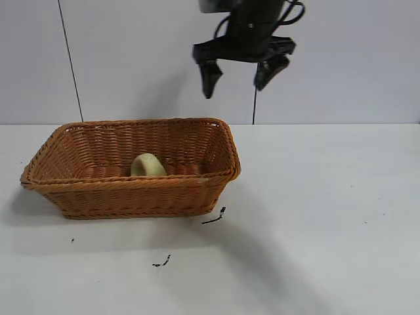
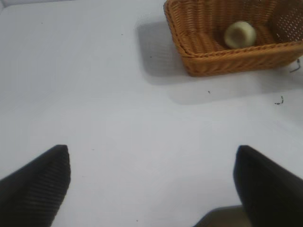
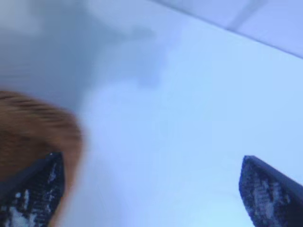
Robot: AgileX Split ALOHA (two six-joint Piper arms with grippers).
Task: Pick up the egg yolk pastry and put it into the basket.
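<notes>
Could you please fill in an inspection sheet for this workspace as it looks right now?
Surface: white table, a few small dark specks.
Job's things: egg yolk pastry lies inside the basket.
Clutter: nothing seen.
Grippers: right gripper open, empty, raised above the basket's right end; left gripper open, empty, over bare table.
Cables: thin dark cable down the wall.
Surroundings: plain pale wall.

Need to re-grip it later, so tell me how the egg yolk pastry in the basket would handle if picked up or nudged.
The egg yolk pastry is a small rounded dome, so a nudge would probably roll it along the floor of the basket. Its smooth matte surface suggests it is soft and easily dented. It looks light for its size.
</notes>
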